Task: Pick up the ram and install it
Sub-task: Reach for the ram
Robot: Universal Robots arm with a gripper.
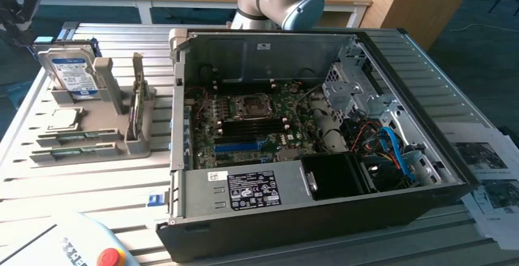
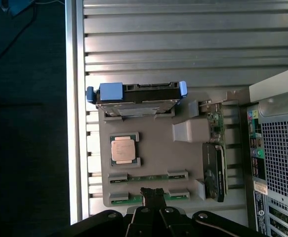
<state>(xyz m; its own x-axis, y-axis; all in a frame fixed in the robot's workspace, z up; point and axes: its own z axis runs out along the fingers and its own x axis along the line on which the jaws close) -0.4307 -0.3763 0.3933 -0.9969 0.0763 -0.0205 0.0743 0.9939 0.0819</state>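
We judge the task to be at its very start. The ram point(image 2: 134, 198) stands on its long edge in its cradle on the grey holder point(image 1: 138, 147), which sits on the slatted metal desk point(image 1: 89, 187) just beside the open computer case point(image 1: 324, 217), on the exterior view's left. It is the stick farthest from the loose CPU point(image 2: 124, 149); a second memory stick point(image 2: 148, 177) lies between the two. In the exterior view, the ram point(image 1: 77, 152) shows at the near edge of the holder, untouched.

The tool point(image 2: 152, 193) is clenched with nothing between its fingers. In the wrist view its dark tips line up over the ram, and from how much of the holder shows around them, we take it to be hovering well above, not touching.

A hard drive point(image 1: 73, 71) with blue rails stands upright at the far end of the holder. Inside the case, the motherboard point(image 1: 276, 114) lies exposed. Its dark memory slots point(image 1: 243, 131) look bare, as far as we can tell.

So nothing is done yet: the ram is neither lifted nor seated.
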